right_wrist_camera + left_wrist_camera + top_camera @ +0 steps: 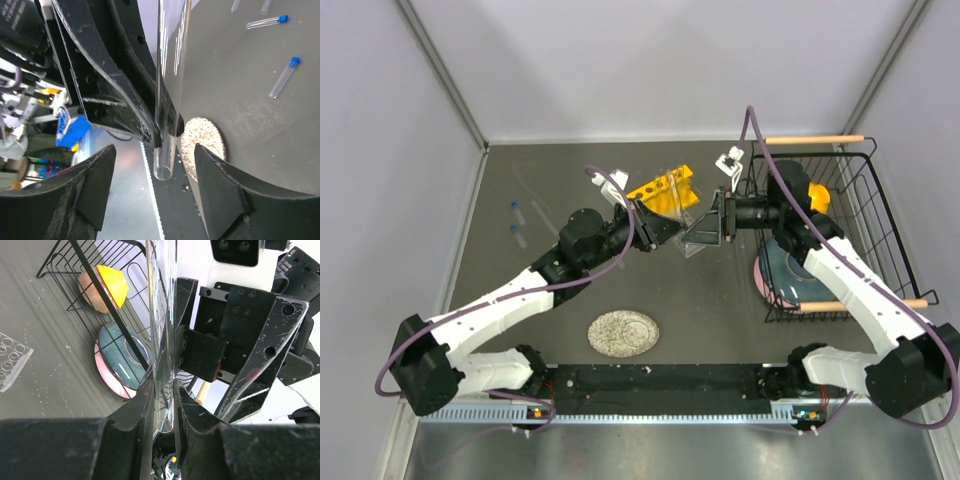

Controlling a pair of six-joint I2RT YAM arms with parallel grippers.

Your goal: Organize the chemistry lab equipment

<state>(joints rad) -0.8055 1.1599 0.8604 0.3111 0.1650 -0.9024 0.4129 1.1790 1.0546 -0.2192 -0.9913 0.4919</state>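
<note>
My left gripper (165, 390) is shut on a thin clear glass tube (164, 315), which lies about level between its pads. My right gripper (155, 150) faces it, jaws open on either side of the tube's open end (165, 160) without touching it. Seen from above, both grippers, the left (665, 228) and the right (708, 232), meet mid-table just in front of the yellow test-tube rack (665, 190). A small clear gridded rack (12, 362) lies on the table. Two blue-capped vials (267, 21) (284, 76) lie loose on the table at the left (517, 222).
A black wire basket (850, 200) at the right holds stacked bowls (120, 360) and a yellow object (112, 282). A round speckled grey plate (623, 333) lies near the front edge, below the grippers. White walls enclose the table.
</note>
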